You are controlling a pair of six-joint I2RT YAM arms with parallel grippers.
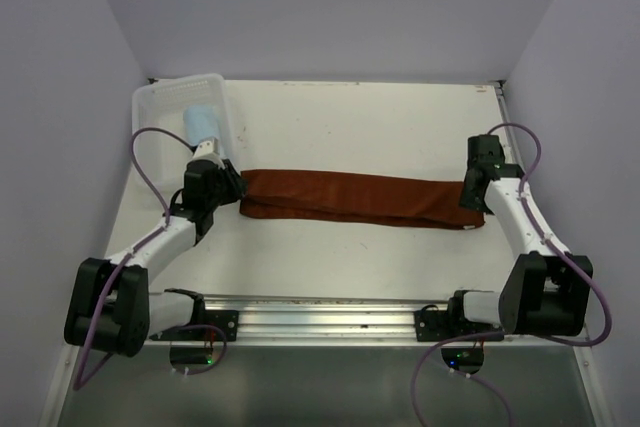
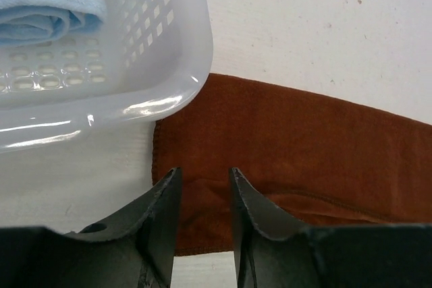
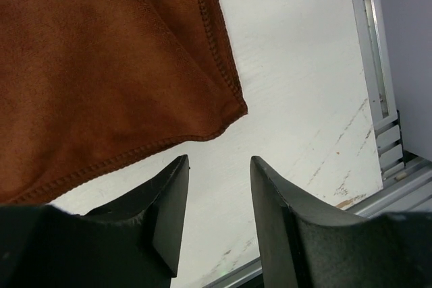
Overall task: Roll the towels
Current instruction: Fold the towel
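The rust reddish-brown towel (image 1: 360,197) lies folded into a long flat strip across the middle of the table. My left gripper (image 1: 228,185) hangs over its left end, open; the cloth (image 2: 304,146) lies flat under the gap of the gripper (image 2: 204,172) and is not pinched. My right gripper (image 1: 472,197) is at the strip's right end, also open. In the right wrist view the gripper (image 3: 219,160) is over bare table, just off the towel's stitched corner (image 3: 101,65). The light blue towel (image 1: 203,123) lies rolled inside the white mesh basket (image 1: 150,107).
The basket (image 2: 135,99) stands at the far left, its rim touching or overlapping the rust towel's left end. An aluminium rail (image 1: 320,312) runs along the near edge. A metal edge strip (image 3: 371,45) borders the table on the right. Grey walls close three sides.
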